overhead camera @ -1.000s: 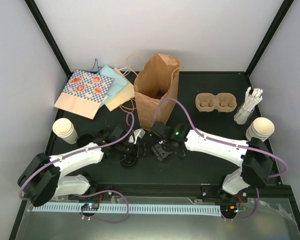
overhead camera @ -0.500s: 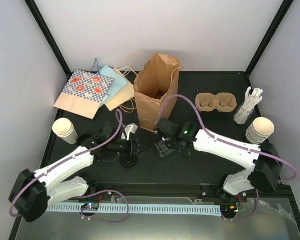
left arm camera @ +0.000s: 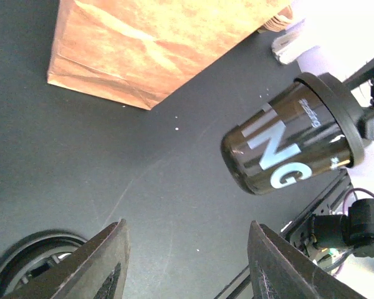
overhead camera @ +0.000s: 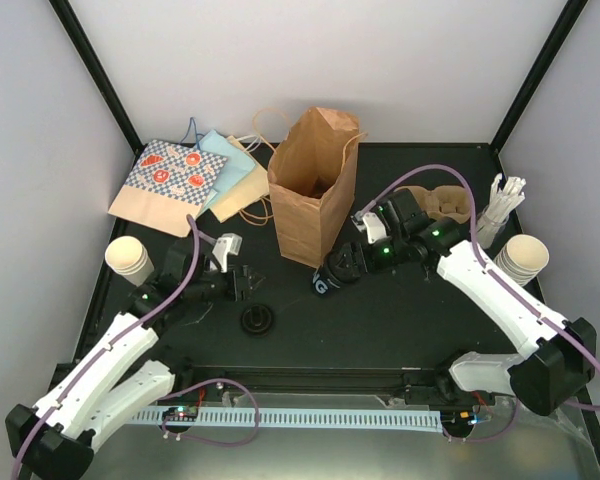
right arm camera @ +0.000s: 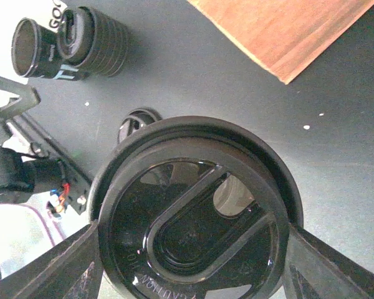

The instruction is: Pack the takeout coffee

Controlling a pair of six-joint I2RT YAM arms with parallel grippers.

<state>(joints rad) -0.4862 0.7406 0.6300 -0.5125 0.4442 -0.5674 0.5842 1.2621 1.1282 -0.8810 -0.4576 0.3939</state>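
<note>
Your right gripper (right arm camera: 196, 261) clamps a lidded dark cup (left arm camera: 287, 146); your left gripper (left arm camera: 193, 261) has its fingers apart, empty. The pulp carrier (overhead camera: 452, 201), half hidden, looks unfilled: packing barely started.

We list:
- brown paper bag (left arm camera: 156, 43), upper left, standing on the dark table (left arm camera: 112, 168)
- black cup (left arm camera: 287, 143), white lettering, lidded, tilted, at right
- loose black lid (left arm camera: 37, 255), lower-left corner, partly cut off
- left gripper (left arm camera: 187, 225), fingers spread, nothing between
</note>
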